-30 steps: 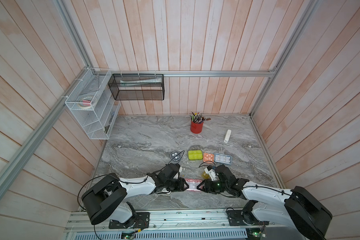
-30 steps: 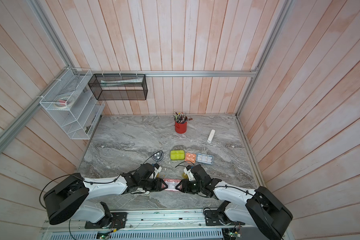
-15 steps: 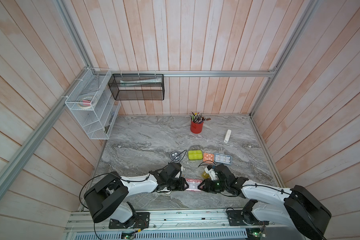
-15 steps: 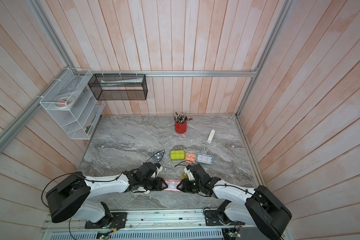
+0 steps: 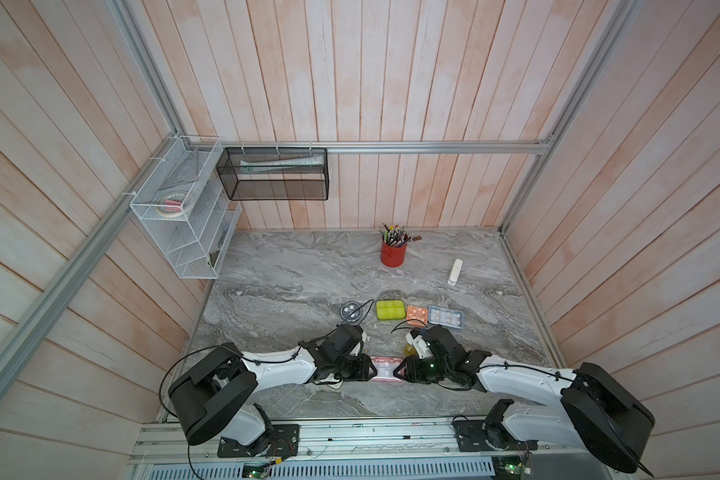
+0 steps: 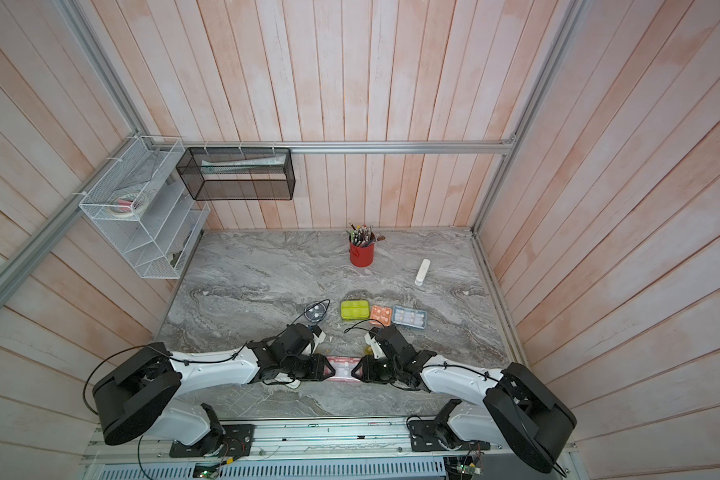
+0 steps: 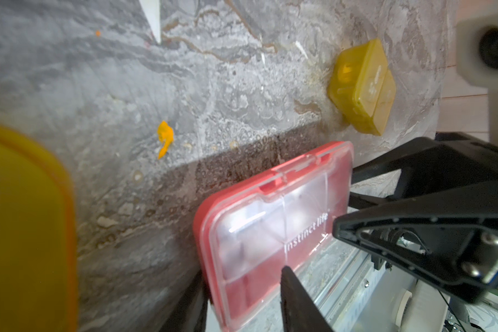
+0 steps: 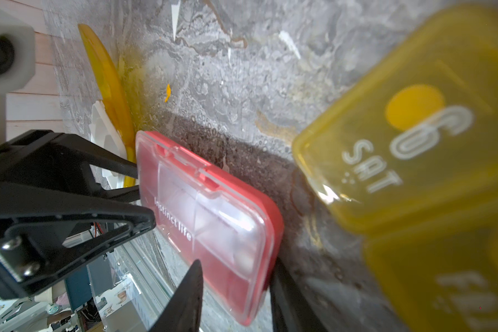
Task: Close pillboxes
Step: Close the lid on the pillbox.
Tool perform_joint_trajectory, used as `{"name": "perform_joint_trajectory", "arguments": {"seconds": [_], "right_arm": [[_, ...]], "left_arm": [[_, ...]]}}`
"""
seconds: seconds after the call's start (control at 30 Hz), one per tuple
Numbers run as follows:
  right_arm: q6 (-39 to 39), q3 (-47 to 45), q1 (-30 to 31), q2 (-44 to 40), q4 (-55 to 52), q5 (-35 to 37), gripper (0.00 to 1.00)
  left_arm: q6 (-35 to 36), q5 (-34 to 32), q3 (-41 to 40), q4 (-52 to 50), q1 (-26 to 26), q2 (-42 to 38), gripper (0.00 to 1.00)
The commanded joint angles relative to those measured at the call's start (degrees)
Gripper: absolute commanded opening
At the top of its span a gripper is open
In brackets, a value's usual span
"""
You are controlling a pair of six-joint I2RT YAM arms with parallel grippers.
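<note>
Near the front edge of the worktop [image 5: 287, 270], about at its middle, I hold the pink-red pillbox [image 5: 385, 369] between my two grippers. Its long axis runs along that edge, one short end toward the left edge and one toward the right; the long side with the clasp looks to the back edge. It is a flat rectangle with rounded corners: a red plastic base and a clear, glossy lid [image 7: 270, 224] printed "Instinct life", through which thin compartment walls show. The lid lies down on the base. My left gripper [image 5: 371, 368] pinches the left end and my right gripper [image 5: 404, 369] the right end, each with one black finger on the lid and the other at the red base. Whether the box rests on the marble or is lifted, I cannot tell.

Just behind my right gripper lies the small olive pillbox [image 7: 362, 86], translucent, one lid marked "SAT". Beside my left gripper is the yellow pillbox [image 8: 110, 86], seen edge-on. Further toward the back edge, in a row, are the round dark pillbox [image 5: 351, 311], the lime pillbox [image 5: 390, 309], the orange pillbox [image 5: 416, 314] and the light blue pillbox [image 5: 445, 318]. The marble is gray and veined, with an orange crumb [image 7: 164, 138] on it.
</note>
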Motion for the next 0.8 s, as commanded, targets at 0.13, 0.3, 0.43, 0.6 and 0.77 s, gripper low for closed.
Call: {"name": "perform_joint_trajectory", "arguments": {"seconds": [0.13, 0.3, 0.43, 0.6, 0.77], "right_arm": [[-1.6, 0.6, 2.1, 3.7, -2.7, 3.1, 0.42], [-2.3, 1.5, 2.3, 4.6, -5.0, 4.6, 0.50], [-2.7, 2.3, 2.3, 4.8, -5.7, 5.0, 0.50], [-3.7, 3.4, 2.2, 3.8, -8.9, 5.9, 0.54], [-3.7, 4.3, 2.0, -1.1, -11.3, 6.4, 0.57]], "left_arm": [[1.2, -2.6, 0.1, -3.5, -0.7, 2.3, 0.44], [1.4, -2.6, 0.5, -3.5, -0.9, 2.9, 0.44], [1.6, -2.4, 0.7, -3.5, -0.8, 3.4, 0.44], [1.9, -3.1, 1.0, -4.6, -0.7, 2.9, 0.44], [2.1, -3.0, 1.0, -5.5, 0.1, 1.2, 0.49]]}}
